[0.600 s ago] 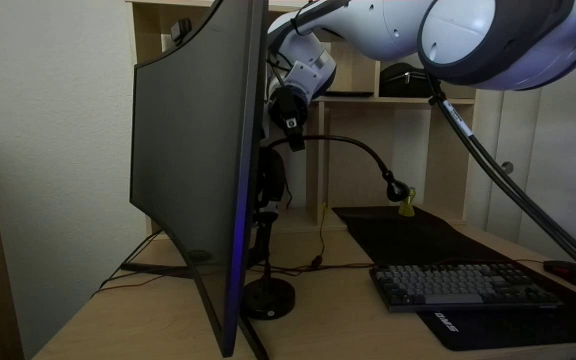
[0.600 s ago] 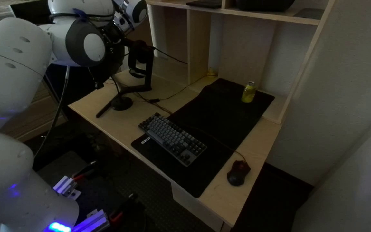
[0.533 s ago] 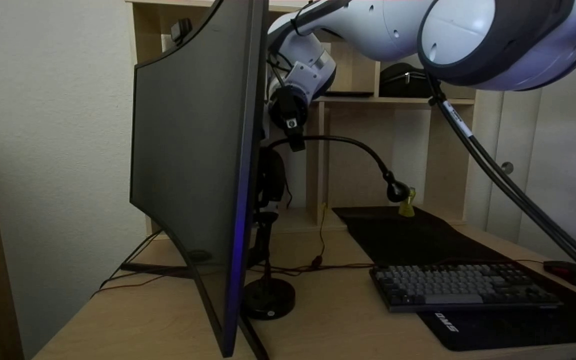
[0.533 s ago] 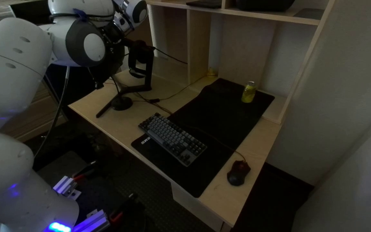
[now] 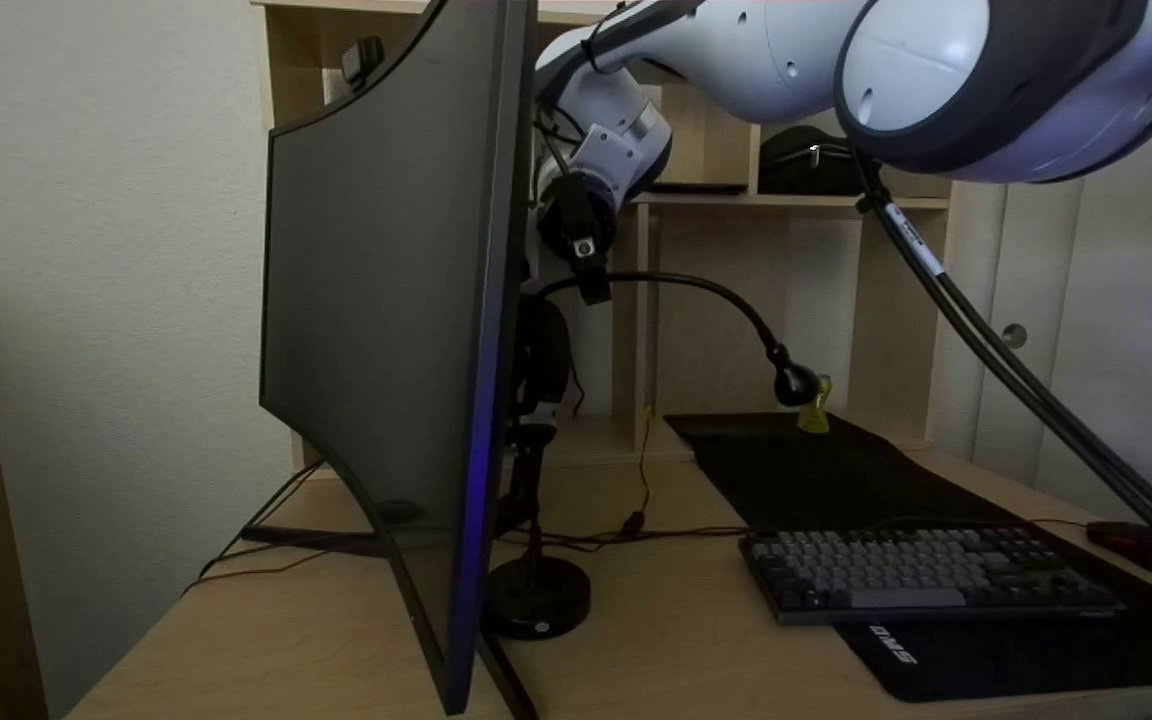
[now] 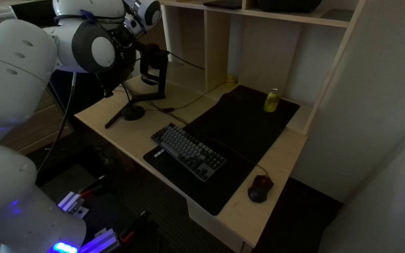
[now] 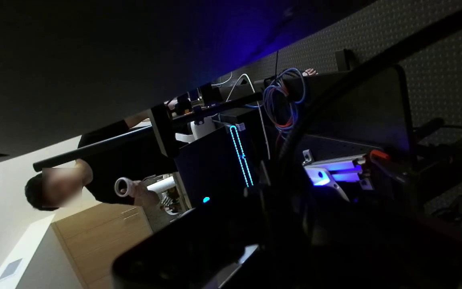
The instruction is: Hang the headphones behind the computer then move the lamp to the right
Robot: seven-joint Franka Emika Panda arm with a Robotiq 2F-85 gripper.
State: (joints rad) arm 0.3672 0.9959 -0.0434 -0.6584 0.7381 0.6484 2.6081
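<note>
The computer, a big curved dark monitor with a purple edge, stands on the desk; its dark back fills the upper wrist view. Behind it hang the black headphones, partly covered by the screen. The lamp's round base rests beside the monitor's stand, and its gooseneck arches over to the small head. High on that neck, just above the headphones, my gripper is shut on the lamp. In the wrist view the ribbed neck runs out of the very dark jaws.
A keyboard lies on a black mat, with a mouse at the right edge. A yellow can stands near the wooden shelf. Cables cross the desk behind the lamp base. A person shows in the wrist view.
</note>
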